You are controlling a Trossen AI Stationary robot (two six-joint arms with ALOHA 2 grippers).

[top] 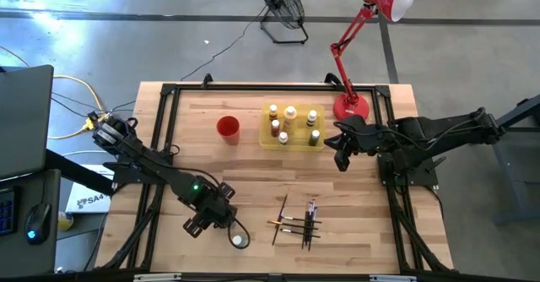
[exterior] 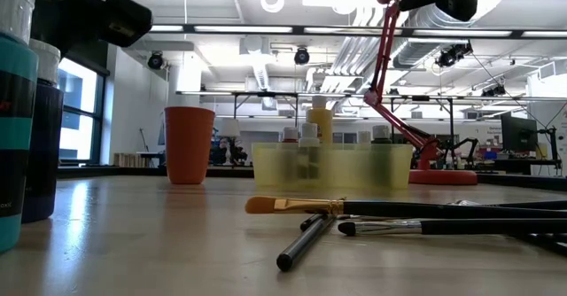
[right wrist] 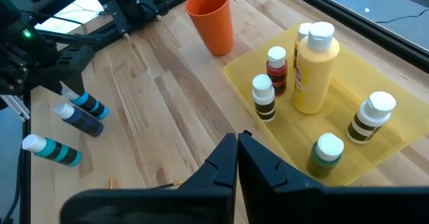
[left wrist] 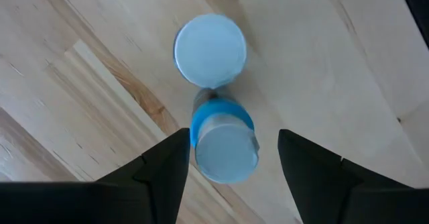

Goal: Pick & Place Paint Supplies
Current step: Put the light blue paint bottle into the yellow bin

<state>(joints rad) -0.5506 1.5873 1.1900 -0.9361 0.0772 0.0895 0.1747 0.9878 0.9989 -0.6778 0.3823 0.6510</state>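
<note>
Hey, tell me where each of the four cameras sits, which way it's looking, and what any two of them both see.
High: overhead, straight down on the table; both arms show, left pincer, right pincer.
Low: at tabletop height, level across the brushes to the tray; the right pincer shows at the top edge.
Left wrist: above the wood, looking down at two bottles; open fingers flank one.
Right wrist: over the tray's edge; shut pincer in front, left arm beyond.
Shared: high, low and right wrist all show the cup.
</note>
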